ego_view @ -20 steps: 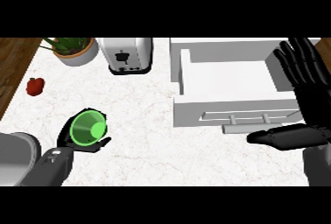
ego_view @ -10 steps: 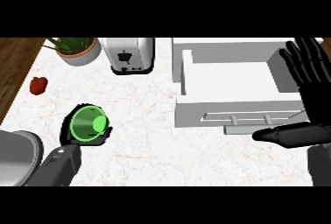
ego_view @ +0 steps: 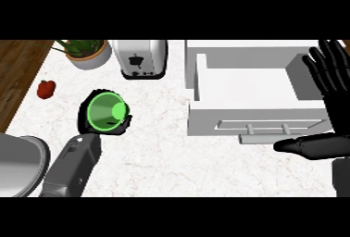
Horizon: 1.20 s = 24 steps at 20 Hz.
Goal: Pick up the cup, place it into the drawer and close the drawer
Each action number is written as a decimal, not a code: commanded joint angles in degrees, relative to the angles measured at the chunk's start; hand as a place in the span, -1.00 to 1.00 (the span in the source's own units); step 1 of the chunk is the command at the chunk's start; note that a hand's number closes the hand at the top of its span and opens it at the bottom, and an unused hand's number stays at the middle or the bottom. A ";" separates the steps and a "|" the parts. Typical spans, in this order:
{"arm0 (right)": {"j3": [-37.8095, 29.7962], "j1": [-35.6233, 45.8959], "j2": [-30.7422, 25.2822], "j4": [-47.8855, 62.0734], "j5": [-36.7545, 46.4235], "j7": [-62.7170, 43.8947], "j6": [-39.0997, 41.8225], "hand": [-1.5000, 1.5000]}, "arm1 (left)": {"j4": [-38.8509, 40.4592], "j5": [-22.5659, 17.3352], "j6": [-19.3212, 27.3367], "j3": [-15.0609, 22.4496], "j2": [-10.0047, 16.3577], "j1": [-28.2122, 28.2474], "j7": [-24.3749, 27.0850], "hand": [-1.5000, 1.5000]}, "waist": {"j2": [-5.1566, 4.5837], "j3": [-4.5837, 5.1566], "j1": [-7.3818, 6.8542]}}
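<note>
Two hands are on my feed. On the left hand (ego_view: 120, 127) the black fingers (ego_view: 126, 121) are curled round the cup (ego_view: 106, 111), gripping it over the white marbled bench (ego_view: 171, 157), left of the drawer (ego_view: 246, 88) and apart from it. The cup is bright green and tipped so I look into its mouth, with a lighter green patch inside. Its outer wall is mostly hidden by the hand, and I cannot tell whether it touches the bench. The grey left forearm (ego_view: 71, 166) runs down out of view.

At the right edge the right hand (ego_view: 338, 111) rests open, fingers (ego_view: 328, 65) straight and up, beside the drawer. The white drawer stands open, its handle (ego_view: 263, 129) facing me.

Behind are a toaster (ego_view: 140, 58), a potted plant (ego_view: 85, 53) and a small red pepper (ego_view: 46, 89). Dark marks on the toaster's front are too small to read. A grey round thing (ego_view: 17, 166) is cut off at lower left.
</note>
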State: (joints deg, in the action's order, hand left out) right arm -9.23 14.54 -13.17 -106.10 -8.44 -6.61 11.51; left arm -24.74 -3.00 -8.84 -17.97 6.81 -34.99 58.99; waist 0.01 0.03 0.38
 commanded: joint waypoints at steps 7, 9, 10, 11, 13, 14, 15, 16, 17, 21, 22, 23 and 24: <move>-0.97 -0.09 -0.19 1.97 0.78 1.25 -0.18 -1.00 | -16.64 -0.97 0.81 5.74 -3.89 -11.17 -18.41 1.00 | 0.53 -0.12 -1.37; 0.70 -1.90 0.93 0.66 3.27 1.48 -1.27 -1.00 | -19.79 -0.07 5.33 7.17 -6.61 -13.85 -21.48 1.00 | 0.50 -0.11 -1.11; -1.29 0.45 -0.24 1.51 0.42 0.80 -0.41 -1.00 | -19.58 -1.60 7.47 8.55 -6.71 -16.50 -23.87 1.00 | 0.41 -0.09 -0.61; -0.20 1.27 -0.35 3.49 2.16 1.41 -0.29 -1.00 | -19.56 -2.15 8.76 9.09 -6.73 -17.92 -25.00 1.00 | 0.19 -0.07 -0.46; 0.84 -0.19 2.04 2.08 2.64 3.54 -1.45 -1.00 | -18.19 -3.02 12.29 10.62 -6.76 -22.30 -28.83 1.00 | 0.08 -0.06 0.29; 1.67 -1.18 2.23 -0.27 3.26 2.15 -1.88 -1.00 | -21.73 -3.03 12.40 12.29 -6.77 -21.60 -32.36 1.00 | 0.32 -0.06 -0.10; -0.28 1.51 0.93 3.48 1.97 1.96 -1.39 -1.00 | -23.45 -4.60 14.42 15.02 -6.78 -22.95 -34.69 1.00 | 0.34 -0.07 -0.25; 1.03 -0.90 1.31 2.73 4.13 3.78 -1.25 -1.00 | -21.30 -3.38 14.33 13.29 -6.79 -25.49 -35.83 1.00 | 0.09 -0.06 0.11; 0.43 1.80 0.16 1.07 3.56 0.16 -1.94 -1.00 | -23.29 -5.21 16.57 16.26 -6.79 -25.09 -37.95 1.00 | 0.23 -0.04 0.10; -0.15 -1.56 0.74 0.34 1.07 2.18 0.01 -1.00 | -16.08 -6.32 24.72 19.05 -6.81 -33.46 -41.39 1.00 | -0.08 -0.07 1.58; -0.11 2.05 0.69 1.75 1.60 0.12 -1.44 -1.00 | -14.25 -5.62 22.69 18.25 -6.81 -36.32 -44.26 1.00 | -0.19 -0.06 1.22; 3.01 -0.16 2.86 1.20 3.95 2.63 -1.60 -1.00 | -11.05 -8.02 27.24 22.43 -6.81 -36.36 -41.94 1.00 | -0.41 -0.08 2.53; 1.41 -0.28 1.27 1.36 2.00 2.99 0.24 -1.00 | -7.88 -9.50 26.08 22.21 -6.81 -35.86 -40.94 1.00 | -0.60 -0.09 2.98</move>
State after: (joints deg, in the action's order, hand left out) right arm -8.33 15.06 -12.00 -104.50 -6.02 -4.76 10.61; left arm -39.27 -9.48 13.58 0.74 0.07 -67.24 19.52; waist -0.19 -0.05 1.96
